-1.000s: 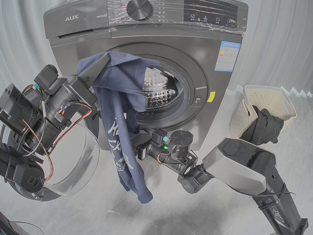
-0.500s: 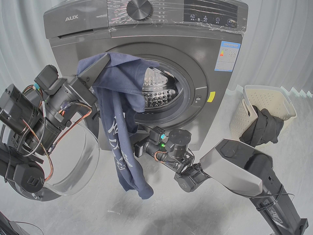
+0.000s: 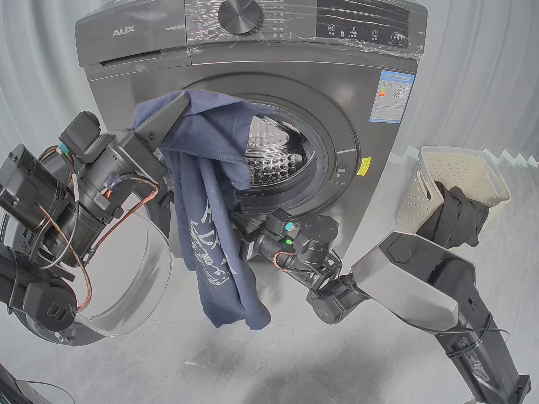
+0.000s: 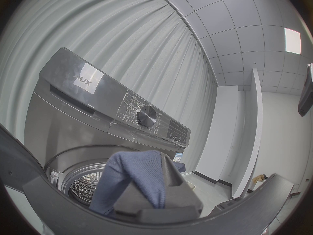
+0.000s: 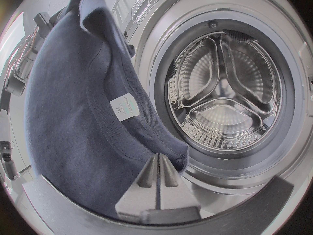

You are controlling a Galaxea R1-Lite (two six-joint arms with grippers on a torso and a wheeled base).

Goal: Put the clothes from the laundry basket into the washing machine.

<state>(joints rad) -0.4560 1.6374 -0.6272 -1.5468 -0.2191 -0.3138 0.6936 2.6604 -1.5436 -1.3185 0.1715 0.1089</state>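
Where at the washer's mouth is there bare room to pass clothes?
Free: the right part of the drum mouth, between the navy shirt and the door ring. Crowded: the left side, under the shirt hanging from the left claw, and the lower rim, by the right claw.

Left arm (image 3: pixel 67 197): black cylindrical joints, orange cables. Right arm (image 3: pixel 407 287): silver angular shell, green LED.

navy shirt (image 3: pixel 208 141) hangs before open washing machine (image 3: pixel 337 113); black garment (image 3: pixel 457 220) drapes laundry basket (image 3: pixel 477 175).
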